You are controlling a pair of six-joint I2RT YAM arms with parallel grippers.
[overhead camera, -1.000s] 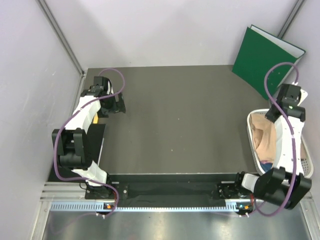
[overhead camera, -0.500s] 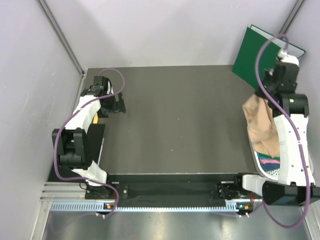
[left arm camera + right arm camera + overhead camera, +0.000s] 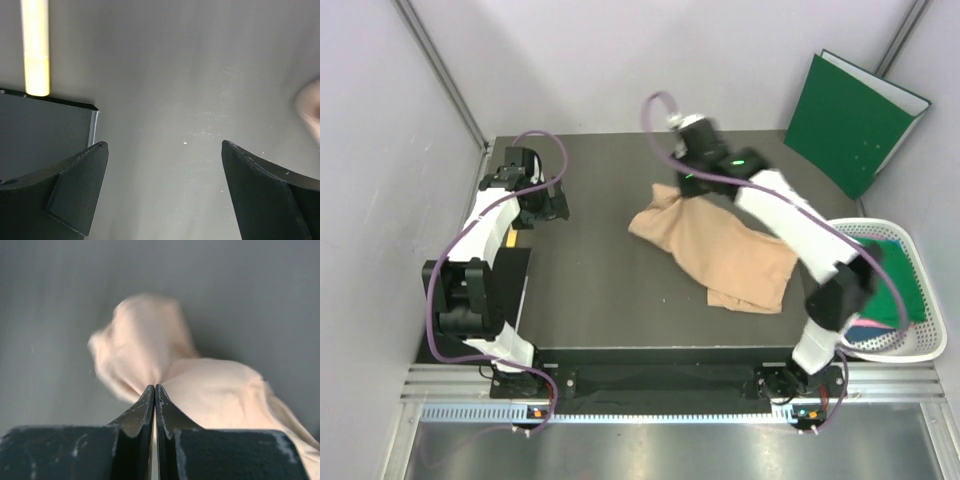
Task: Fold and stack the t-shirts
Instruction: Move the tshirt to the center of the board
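A pale peach t-shirt (image 3: 725,252) lies crumpled across the middle of the dark table, trailing from back left to front right. My right gripper (image 3: 680,190) is at its back-left end, shut on a pinch of the cloth. In the right wrist view the jaws (image 3: 155,388) meet on a bunched fold of the peach t-shirt (image 3: 215,385). My left gripper (image 3: 552,205) hovers over bare table at the left, open, with nothing between its fingers (image 3: 162,145). A blurred edge of the peach t-shirt (image 3: 309,107) shows at the right of the left wrist view. A dark green t-shirt (image 3: 892,275) and a pink one (image 3: 868,328) lie in the basket.
A white mesh basket (image 3: 932,322) stands at the table's right edge. A stiff green folder (image 3: 855,115) leans against the back-right wall. A black mat (image 3: 40,125) and a yellow strip (image 3: 35,45) sit near the left gripper. The right arm (image 3: 790,215) stretches across the table.
My right gripper lifted the peach t-shirt out of the basket and swung it left across the table, where it now lies draped. The left arm barely moved.
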